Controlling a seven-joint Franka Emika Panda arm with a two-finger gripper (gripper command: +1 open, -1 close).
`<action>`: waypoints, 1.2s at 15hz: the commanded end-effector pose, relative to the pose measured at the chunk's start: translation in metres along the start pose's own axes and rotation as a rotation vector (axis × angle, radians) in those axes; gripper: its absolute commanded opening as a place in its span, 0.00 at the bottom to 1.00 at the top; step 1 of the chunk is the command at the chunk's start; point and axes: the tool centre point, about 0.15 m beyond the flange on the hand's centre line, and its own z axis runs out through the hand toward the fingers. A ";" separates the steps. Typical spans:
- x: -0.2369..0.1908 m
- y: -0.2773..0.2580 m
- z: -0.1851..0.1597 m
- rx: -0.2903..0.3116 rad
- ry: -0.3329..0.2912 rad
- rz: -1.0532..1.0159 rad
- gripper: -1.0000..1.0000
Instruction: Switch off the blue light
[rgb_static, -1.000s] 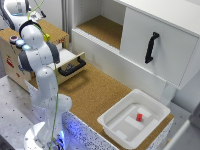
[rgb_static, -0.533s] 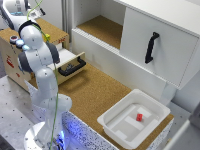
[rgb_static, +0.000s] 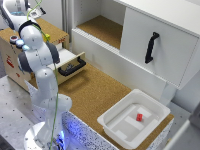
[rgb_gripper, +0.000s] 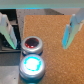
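Observation:
In the wrist view the blue light (rgb_gripper: 31, 64) is a round cyan dome in a silver ring, glowing. It sits on the wooden box top beside a red dome (rgb_gripper: 31, 45). My gripper (rgb_gripper: 38, 46) hangs above them, open, with its teal fingers (rgb_gripper: 7, 31) spread wide to either side and nothing between them. The exterior view shows the blue light (rgb_static: 19, 43) as a small pale dome on the wooden box (rgb_static: 56, 34) at the exterior view's left, next to the red one (rgb_static: 13, 38). The arm's hand (rgb_static: 15, 10) is above them, half hidden by the arm.
A yellow-green dome lamp (rgb_static: 46, 36) stands further along the box top. Below it a drawer with a black handle (rgb_static: 71, 66) is pulled open. A white tray (rgb_static: 155, 111) holding a small red block (rgb_static: 139, 117) rests on the cork counter. A cabinet door with a black handle (rgb_static: 151, 47) is at the back.

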 end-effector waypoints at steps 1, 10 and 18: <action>-0.040 0.042 -0.013 0.037 0.070 0.119 1.00; -0.151 0.099 -0.013 -0.035 0.076 0.470 1.00; -0.265 0.134 -0.008 -0.115 0.064 0.768 1.00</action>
